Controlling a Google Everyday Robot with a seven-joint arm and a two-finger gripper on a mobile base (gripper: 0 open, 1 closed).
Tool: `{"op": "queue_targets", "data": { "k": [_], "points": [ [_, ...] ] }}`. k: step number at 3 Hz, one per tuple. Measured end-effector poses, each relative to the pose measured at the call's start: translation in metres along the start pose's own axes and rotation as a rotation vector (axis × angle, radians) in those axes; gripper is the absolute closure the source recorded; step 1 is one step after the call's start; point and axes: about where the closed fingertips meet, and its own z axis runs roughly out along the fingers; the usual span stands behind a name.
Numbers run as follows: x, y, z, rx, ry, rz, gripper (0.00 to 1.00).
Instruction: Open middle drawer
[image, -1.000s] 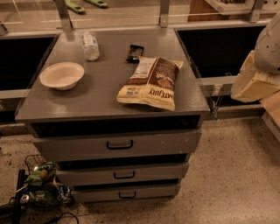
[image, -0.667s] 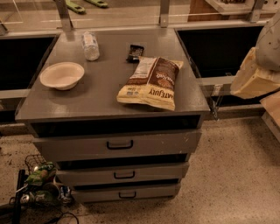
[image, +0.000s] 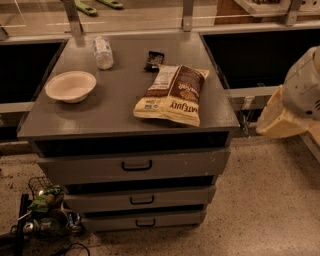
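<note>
On the counter (image: 120, 112), left to right: bowl (image: 70, 86), bottle (image: 103, 52), chip bag (image: 172, 94). Below, middle drawer (image: 180, 197), shut, second of three, handle (image: 142, 200) centred for a frontal pull. Far right, gripper (image: 301, 95), level with the counter, well apart from that handle, probably pre-approach; wide or narrow, cannot tell.

The tabletop (image: 115, 115) carries a white bowl (image: 70, 86) at the left, a plastic bottle (image: 103, 52) lying upper left, a dark packet (image: 154, 60) at upper middle and a snack bag (image: 173, 94) in the centre.
</note>
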Motion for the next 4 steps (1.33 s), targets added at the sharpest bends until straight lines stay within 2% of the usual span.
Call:
{"op": "queue_targets", "data": {
  "k": [2, 4],
  "points": [
    [0.009, 0.011, 0.092, -0.094, 0.029, 0.013, 1.0],
    [0.025, 0.029, 0.178, -0.216, 0.099, 0.015, 1.0]
  ]
}}
